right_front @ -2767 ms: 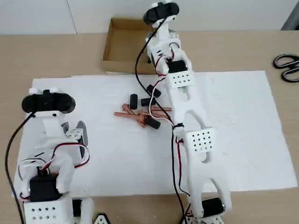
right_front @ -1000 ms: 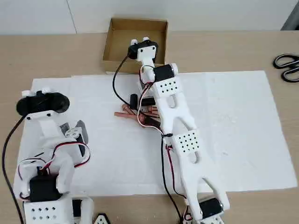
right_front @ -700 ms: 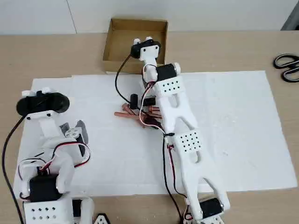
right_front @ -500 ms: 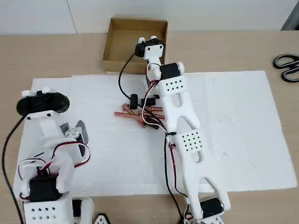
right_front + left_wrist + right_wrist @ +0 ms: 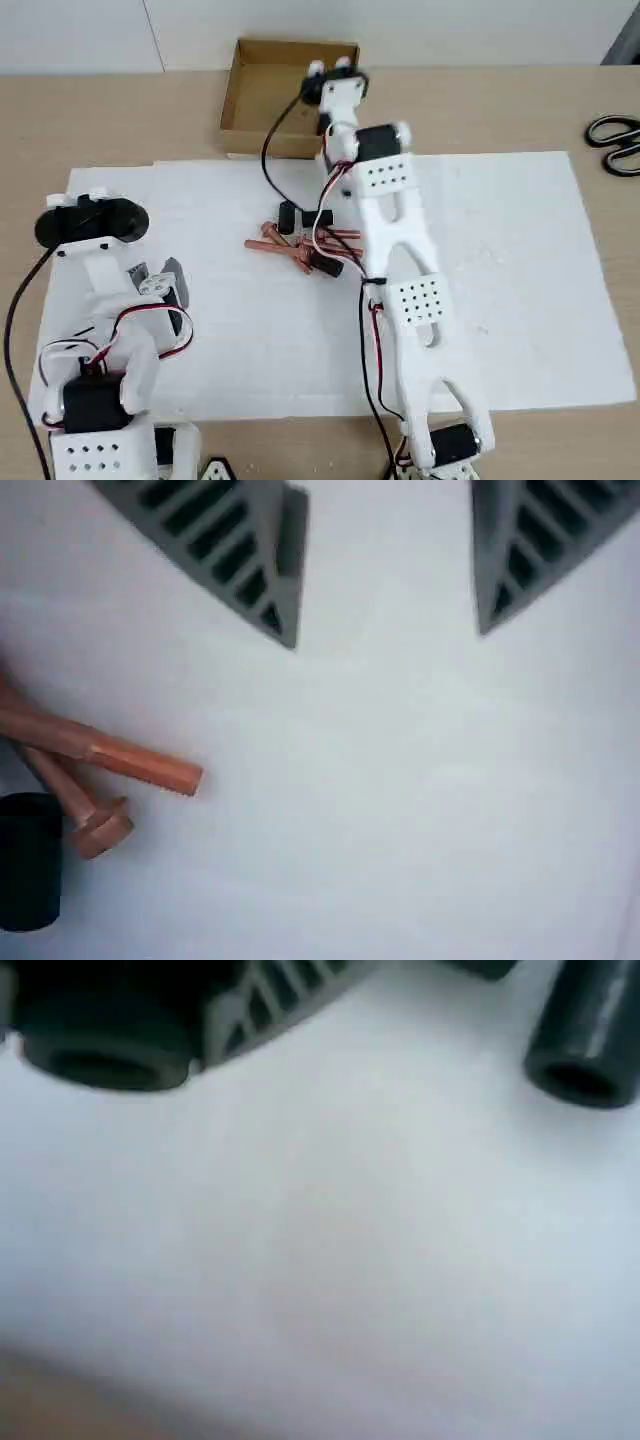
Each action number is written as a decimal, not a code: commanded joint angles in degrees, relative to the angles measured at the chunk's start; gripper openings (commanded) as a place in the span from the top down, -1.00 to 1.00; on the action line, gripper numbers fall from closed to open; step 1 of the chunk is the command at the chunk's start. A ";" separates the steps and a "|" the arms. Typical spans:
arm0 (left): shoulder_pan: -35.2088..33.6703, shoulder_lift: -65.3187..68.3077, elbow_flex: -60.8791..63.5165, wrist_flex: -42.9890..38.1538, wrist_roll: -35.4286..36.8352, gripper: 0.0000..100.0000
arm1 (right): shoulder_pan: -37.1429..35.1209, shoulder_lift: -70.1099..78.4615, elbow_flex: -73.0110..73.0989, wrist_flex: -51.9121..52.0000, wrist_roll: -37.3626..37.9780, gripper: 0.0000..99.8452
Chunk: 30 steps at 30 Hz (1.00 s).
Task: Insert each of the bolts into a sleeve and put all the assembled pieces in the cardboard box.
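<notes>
Bolts (image 5: 296, 246) and sleeves (image 5: 287, 216) heaped mid-sheet (image 5: 500, 250) on tabletop (image 5: 120, 110), short of cardboard box (image 5: 262, 95). Judged light, rigid, smooth (liable to roll); best pinched across shank. Left hand (image 5: 385, 625) spread apart, empty; right hand (image 5: 230, 1015) grip not determinable.

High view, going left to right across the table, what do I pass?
Left arm → copper bolts → right arm → scissors. The cardboard box is left out, since it overlaps the bolts and the right arm.
</notes>
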 commanded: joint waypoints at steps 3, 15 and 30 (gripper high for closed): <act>-0.35 -0.53 -0.22 -0.09 0.00 0.77 | 0.31 -13.58 -1.58 0.84 0.09 0.94; -0.18 -0.53 3.47 -4.04 0.00 0.77 | 6.37 -27.30 7.38 1.80 0.44 0.95; -0.09 -0.53 3.47 -3.96 0.09 0.77 | 10.59 -61.58 68.75 0.22 -0.09 0.94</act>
